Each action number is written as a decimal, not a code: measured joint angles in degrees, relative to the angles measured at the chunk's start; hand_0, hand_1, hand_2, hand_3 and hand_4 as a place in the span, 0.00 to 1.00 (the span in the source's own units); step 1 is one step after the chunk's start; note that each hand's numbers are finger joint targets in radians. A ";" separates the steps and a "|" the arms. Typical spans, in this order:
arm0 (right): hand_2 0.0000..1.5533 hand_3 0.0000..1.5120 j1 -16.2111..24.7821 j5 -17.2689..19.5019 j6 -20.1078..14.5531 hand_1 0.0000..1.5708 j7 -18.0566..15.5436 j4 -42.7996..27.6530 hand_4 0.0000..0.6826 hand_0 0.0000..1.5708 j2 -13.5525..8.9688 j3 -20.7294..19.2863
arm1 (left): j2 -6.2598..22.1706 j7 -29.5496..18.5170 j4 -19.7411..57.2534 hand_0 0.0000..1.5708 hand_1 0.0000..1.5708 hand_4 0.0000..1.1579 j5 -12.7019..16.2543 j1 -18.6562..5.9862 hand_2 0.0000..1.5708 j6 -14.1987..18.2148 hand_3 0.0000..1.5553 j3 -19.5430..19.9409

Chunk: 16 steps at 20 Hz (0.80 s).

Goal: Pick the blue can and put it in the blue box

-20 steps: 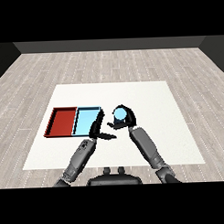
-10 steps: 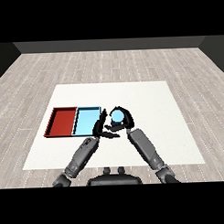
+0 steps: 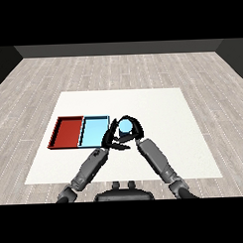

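The blue can [image 3: 125, 126] is upright and lifted, with my right hand [image 3: 137, 129] curled round it just right of the light blue tray [image 3: 94, 140]. The can is close to that tray's right rim, outside it. My left hand [image 3: 109, 140] is open, its fingers stretched out over the tray's right edge, right beside and partly in front of the right hand. Left of the blue tray lies the red tray [image 3: 68, 144], touching it side by side. Both trays hold nothing.
The white table [image 3: 157, 107] stretches wide to the right and behind the trays. Grey wooden floor [image 3: 119, 69] surrounds the table. Both forearms come in from the lower edge and meet near the table's middle.
My right hand has carried the blue can to the left, closer to the blue tray. The left hand has risen slightly toward the right hand.
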 measured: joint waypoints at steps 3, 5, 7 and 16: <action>0.93 0.93 0.52 -0.83 -1.56 0.90 0.39 -1.04 0.90 0.90 0.01 2.44 | -0.10 0.24 1.29 0.00 0.00 0.00 0.82 -1.77 0.00 1.04 0.00 -0.95; 0.93 0.92 0.89 -0.47 -1.40 0.90 0.59 -1.22 0.92 0.90 0.01 2.76 | 0.19 0.10 0.89 0.00 0.00 0.00 -0.34 -0.82 0.00 -0.37 0.00 0.05; 0.93 0.92 -0.62 -0.62 -2.33 0.89 0.43 0.20 0.91 0.89 0.01 3.62 | 0.06 0.22 -0.10 0.00 0.00 0.00 -0.12 -0.13 0.00 -0.57 0.00 -0.02; 0.95 0.93 -2.31 -2.60 -5.00 0.93 0.19 0.50 0.87 0.93 -0.41 9.18 | 1.25 2.96 1.12 0.20 0.20 0.00 -6.96 -3.34 0.33 8.03 0.11 -2.82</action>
